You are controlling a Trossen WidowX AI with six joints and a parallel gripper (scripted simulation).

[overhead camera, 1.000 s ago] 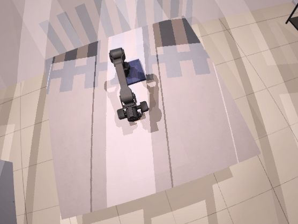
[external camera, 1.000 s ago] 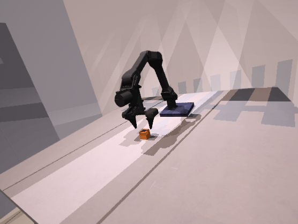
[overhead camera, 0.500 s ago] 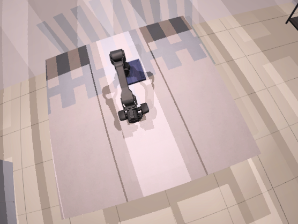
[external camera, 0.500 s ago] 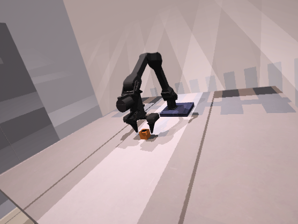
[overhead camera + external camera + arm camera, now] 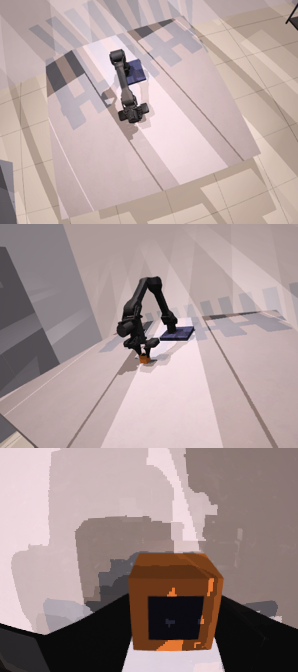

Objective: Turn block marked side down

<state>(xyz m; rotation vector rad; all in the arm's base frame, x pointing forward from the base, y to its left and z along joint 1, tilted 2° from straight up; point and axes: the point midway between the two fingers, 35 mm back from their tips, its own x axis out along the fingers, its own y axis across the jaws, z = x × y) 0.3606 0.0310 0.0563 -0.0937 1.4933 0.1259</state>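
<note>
The orange block [image 5: 144, 359] [image 5: 170, 567] stands on the table [image 5: 187, 150] [image 5: 166, 406]. Its marked side, a dark square [image 5: 175, 618], faces up toward the wrist camera. My gripper [image 5: 144, 355] [image 5: 173, 601] points down over the block and is shut on it, with one finger against each of two opposite sides. The block looks level and on the table top. In the top view the hand hides the block. The block's underside is hidden.
The arm's dark blue base plate [image 5: 140, 76] [image 5: 183, 334] lies behind the gripper. The table's edges drop to a tiled floor [image 5: 270, 107]. A grey box-like shape [image 5: 6, 185] stands off the table at the left. Shadows fall across the table.
</note>
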